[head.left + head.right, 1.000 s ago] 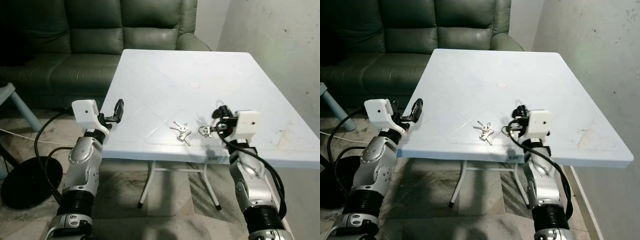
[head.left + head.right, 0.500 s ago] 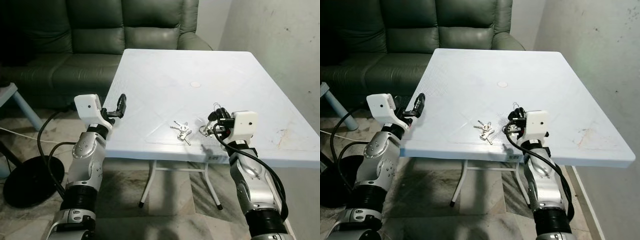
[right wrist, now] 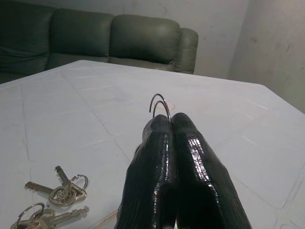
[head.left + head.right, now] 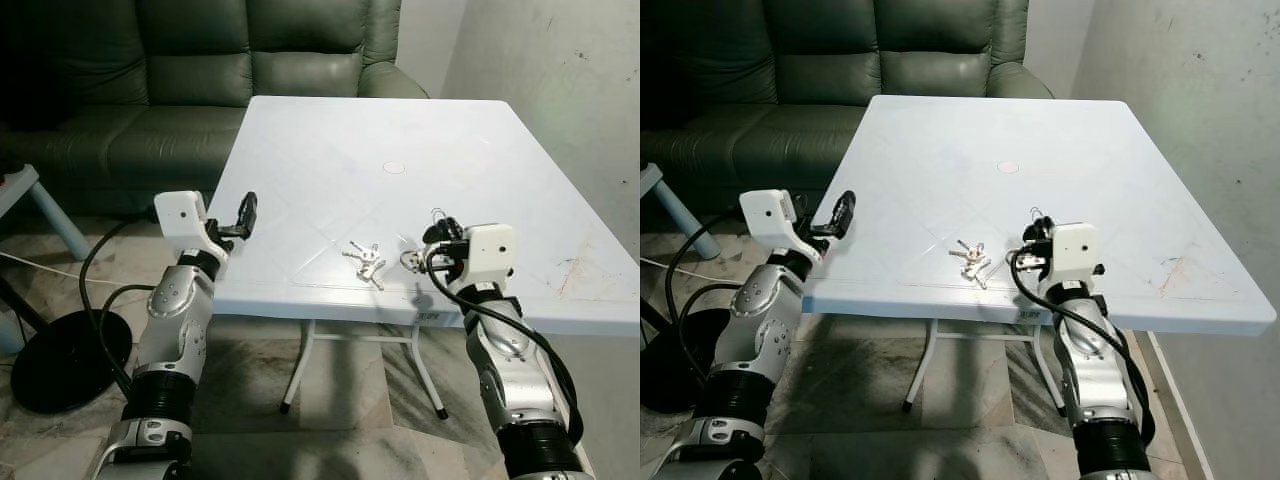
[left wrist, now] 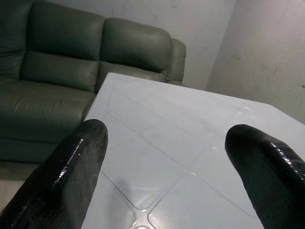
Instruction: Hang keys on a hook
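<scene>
Right wrist view, right claw (image 3: 171,125) pinching wire hook (image 3: 160,106), keys (image 3: 57,200) beside

A bunch of keys (image 4: 364,262) is seen lying on the white worktop (image 4: 330,170) between the left claw (image 4: 243,213) and the right claw (image 4: 437,242), which is held just beside it.

Sofa (image 4: 200,60) cut off at top and left of frame. Blue stool (image 4: 30,195) cropped at left edge. Hook (image 3: 160,104) mostly buried between pressed fingertips of right gripper (image 3: 174,126), wire curve alone poking out. Keys (image 3: 57,202) clipped by lower left edge in right wrist view; teeth too small to read.
</scene>
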You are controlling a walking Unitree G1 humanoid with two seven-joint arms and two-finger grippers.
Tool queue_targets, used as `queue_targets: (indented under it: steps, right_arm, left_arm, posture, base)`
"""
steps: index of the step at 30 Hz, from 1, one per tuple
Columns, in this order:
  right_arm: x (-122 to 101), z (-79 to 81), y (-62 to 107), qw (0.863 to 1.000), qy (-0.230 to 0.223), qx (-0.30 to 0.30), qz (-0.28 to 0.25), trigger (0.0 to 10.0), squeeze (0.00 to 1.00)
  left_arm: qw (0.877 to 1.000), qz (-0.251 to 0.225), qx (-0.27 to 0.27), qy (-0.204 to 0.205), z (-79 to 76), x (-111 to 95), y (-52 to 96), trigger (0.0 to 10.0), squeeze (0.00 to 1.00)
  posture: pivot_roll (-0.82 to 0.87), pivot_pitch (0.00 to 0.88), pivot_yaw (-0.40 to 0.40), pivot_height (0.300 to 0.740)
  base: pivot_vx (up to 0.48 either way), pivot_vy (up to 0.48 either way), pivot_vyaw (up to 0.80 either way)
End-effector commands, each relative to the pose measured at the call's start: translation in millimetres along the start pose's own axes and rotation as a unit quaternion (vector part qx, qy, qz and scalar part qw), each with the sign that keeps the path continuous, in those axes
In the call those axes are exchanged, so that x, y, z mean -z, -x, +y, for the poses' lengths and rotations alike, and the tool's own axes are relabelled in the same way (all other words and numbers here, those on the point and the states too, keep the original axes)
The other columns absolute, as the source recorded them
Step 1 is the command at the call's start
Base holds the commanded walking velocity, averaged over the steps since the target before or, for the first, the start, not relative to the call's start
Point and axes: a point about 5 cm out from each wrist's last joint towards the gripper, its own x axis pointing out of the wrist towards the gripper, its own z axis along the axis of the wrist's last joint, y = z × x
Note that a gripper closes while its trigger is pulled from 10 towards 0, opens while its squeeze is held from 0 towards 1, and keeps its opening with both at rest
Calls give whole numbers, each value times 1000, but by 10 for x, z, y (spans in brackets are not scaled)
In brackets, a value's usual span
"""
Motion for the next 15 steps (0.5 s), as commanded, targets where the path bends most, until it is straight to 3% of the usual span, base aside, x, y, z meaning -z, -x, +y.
queue_targets:
  steps: [1,3,15]
  right_arm:
    - [-78,29,-22,1000,2,-6,-13,10000,0]
    - [-84,24,-29,1000,1,-6,-12,10000,0]
    - [-117,-37,-58,1000,5,-4,-15,10000,0]
  left_arm:
    - [1000,-4,1,6,-8,-18,-15,10000,0]
    - [1000,-8,9,19,-19,-20,-5,10000,0]
    - [1000,-8,3,4,52,-52,-18,10000,0]
  posture:
    - [-35,5,2,732]
    - [-35,5,2,732]
    - [-39,0,2,732]
  base:
    - [0,0,0]
    - [0,0,0]
    - [0,0,0]
